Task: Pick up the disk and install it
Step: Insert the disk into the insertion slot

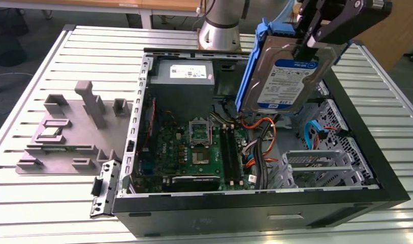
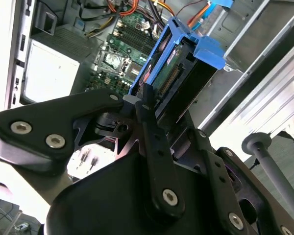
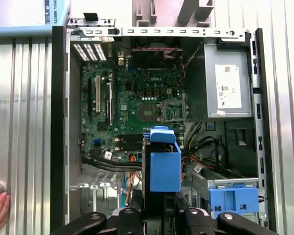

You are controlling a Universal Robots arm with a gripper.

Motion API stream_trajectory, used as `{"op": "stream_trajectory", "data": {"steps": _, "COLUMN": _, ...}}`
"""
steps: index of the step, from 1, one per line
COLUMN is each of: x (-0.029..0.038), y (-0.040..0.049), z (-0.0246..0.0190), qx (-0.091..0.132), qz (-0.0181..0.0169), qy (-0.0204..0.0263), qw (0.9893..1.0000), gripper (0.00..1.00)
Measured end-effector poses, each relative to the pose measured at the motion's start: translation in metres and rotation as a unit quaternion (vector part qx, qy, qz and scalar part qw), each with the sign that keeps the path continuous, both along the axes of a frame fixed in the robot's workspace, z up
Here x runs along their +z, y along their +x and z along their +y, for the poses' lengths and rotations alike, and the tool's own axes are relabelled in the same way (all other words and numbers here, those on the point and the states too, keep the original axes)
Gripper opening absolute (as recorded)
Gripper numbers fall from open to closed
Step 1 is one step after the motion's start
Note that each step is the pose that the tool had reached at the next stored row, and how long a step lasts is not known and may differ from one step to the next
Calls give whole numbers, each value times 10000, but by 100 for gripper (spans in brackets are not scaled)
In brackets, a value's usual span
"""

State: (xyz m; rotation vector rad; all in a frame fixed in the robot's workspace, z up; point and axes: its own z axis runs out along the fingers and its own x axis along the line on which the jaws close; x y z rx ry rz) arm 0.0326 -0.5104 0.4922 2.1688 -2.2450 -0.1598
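I have the gripper (image 1: 307,47) clamped on the disk (image 1: 282,84) at its top edge. It hangs upright at upper right of the exterior view, over the open PC case (image 1: 226,216). My read: rigid, dense, shock-sensitive. Grip the blue carrier frame (image 1: 249,71), never the flat faces.

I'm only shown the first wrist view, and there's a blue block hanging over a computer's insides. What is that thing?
Observer: In the exterior view it is the disk: a silver drive with a white-and-blue label in a blue frame, gripped near its top by the gripper and roughly upright.
Operator: Is it plugged in already?
Observer: No. The exterior view shows it held up over the open computer case, not seated in any bay.
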Motion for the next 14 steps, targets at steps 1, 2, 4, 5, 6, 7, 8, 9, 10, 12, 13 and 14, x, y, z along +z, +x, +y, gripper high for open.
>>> {"op": "stream_trajectory", "data": {"steps": 1, "x": -1, "y": 1, "z": -14, "qx": 0, "qz": 0, "qy": 1, "qw": 10000, "gripper": 35}}
{"op": "stream_trajectory", "data": {"steps": 2, "x": -2, "y": 1, "z": -27, "qx": 0, "qz": 0, "qy": 1, "qw": 10000, "gripper": 35}}
{"op": "stream_trajectory", "data": {"steps": 4, "x": -3, "y": 1, "z": -48, "qx": 0, "qz": 0, "qy": 1, "qw": 10000, "gripper": 35}}
{"op": "stream_trajectory", "data": {"steps": 5, "x": -4, "y": 2, "z": -55, "qx": 0, "qz": 0, "qy": 1, "qw": 10000, "gripper": 35}}
{"op": "stream_trajectory", "data": {"steps": 6, "x": -5, "y": 2, "z": -60, "qx": 0, "qz": 0, "qy": 1, "qw": 10000, "gripper": 35}}
{"op": "stream_trajectory", "data": {"steps": 7, "x": -5, "y": 1, "z": -65, "qx": 0, "qz": 0, "qy": 1, "qw": 10000, "gripper": 35}}
{"op": "stream_trajectory", "data": {"steps": 8, "x": -6, "y": 2, "z": -72, "qx": 0, "qz": 0, "qy": 1, "qw": 10000, "gripper": 35}}
{"op": "stream_trajectory", "data": {"steps": 9, "x": -6, "y": 2, "z": -77, "qx": 0, "qz": 0, "qy": 0, "qw": 10000, "gripper": 35}}
{"op": "stream_trajectory", "data": {"steps": 10, "x": -6, "y": 2, "z": -79, "qx": 0, "qz": 0, "qy": 1, "qw": 10000, "gripper": 35}}
{"op": "stream_trajectory", "data": {"steps": 12, "x": -6, "y": 2, "z": -81, "qx": 0, "qz": 0, "qy": 0, "qw": 10000, "gripper": 35}}
{"op": "stream_trajectory", "data": {"steps": 13, "x": -6, "y": 3, "z": -82, "qx": 0, "qz": 0, "qy": 0, "qw": 10000, "gripper": 35}}
{"op": "stream_trajectory", "data": {"steps": 14, "x": -6, "y": 3, "z": -82, "qx": 0, "qz": 0, "qy": 0, "qw": 10000, "gripper": 35}}
